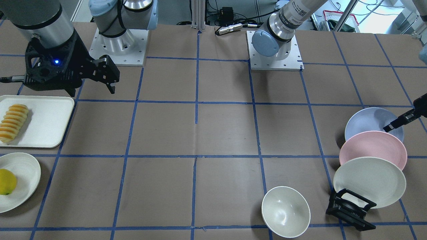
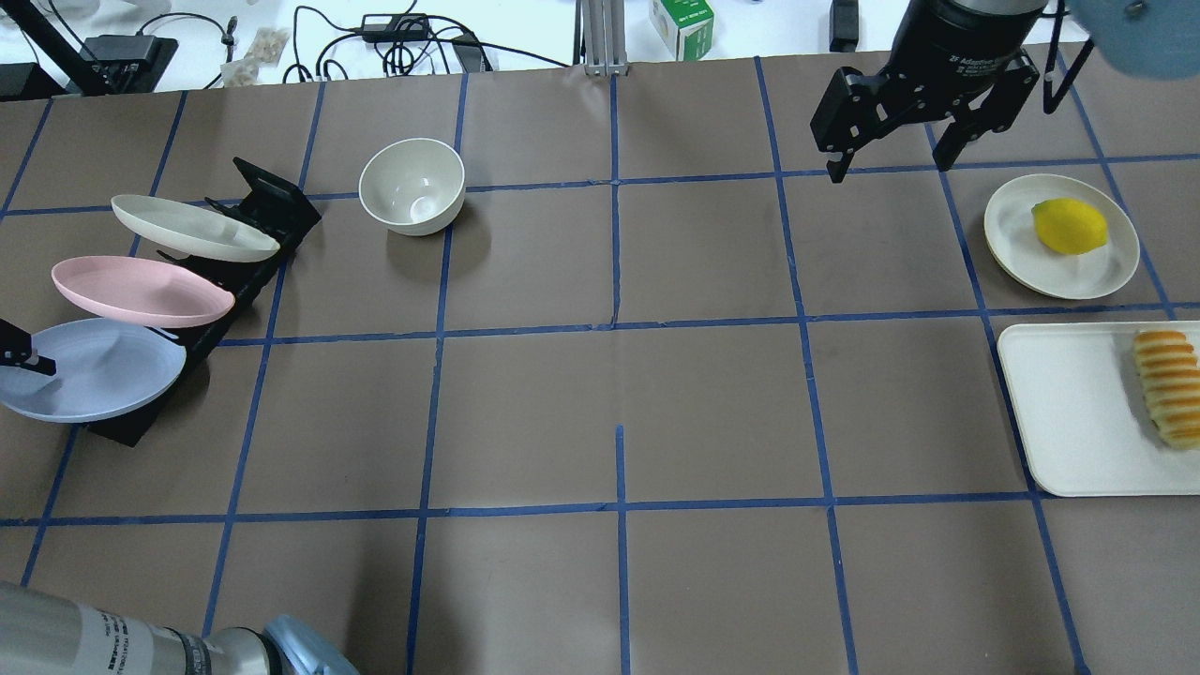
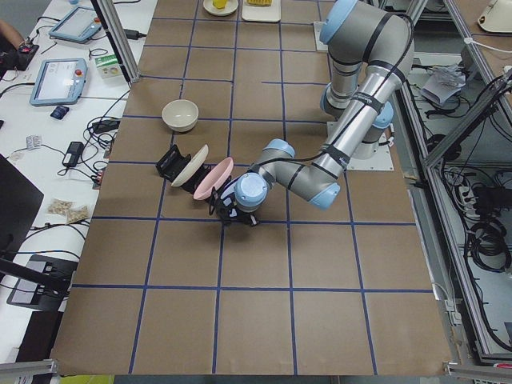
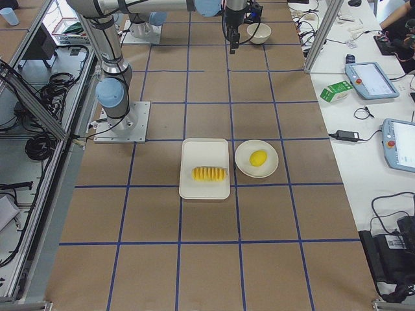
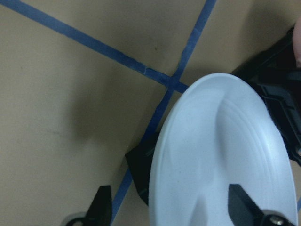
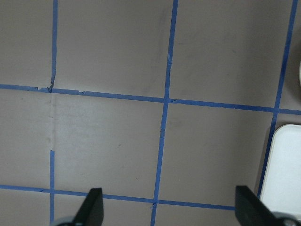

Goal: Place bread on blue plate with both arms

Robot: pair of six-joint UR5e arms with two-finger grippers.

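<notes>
Leaning in its black rack (image 2: 272,202) at the left, the blue plate (image 2: 103,380) offers a rim that the left tool (image 5: 170,212) straddles with jaws apart, while the right tool (image 2: 889,167), likewise spread, hangs well apart from the bread (image 2: 1165,386) on its white tray (image 2: 1069,412).

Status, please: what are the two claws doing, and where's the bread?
Left gripper open, straddling blue plate rim in rack. Right gripper open, above table. Bread on tray, untouched. Pink plate next to blue one.

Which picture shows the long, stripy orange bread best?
The front-facing view: the long ridged orange-yellow bread lies whole on its white tray, ridges clear. The overhead view has it at the frame's edge; both side views show it small and far. Neither wrist view shows it.
</notes>
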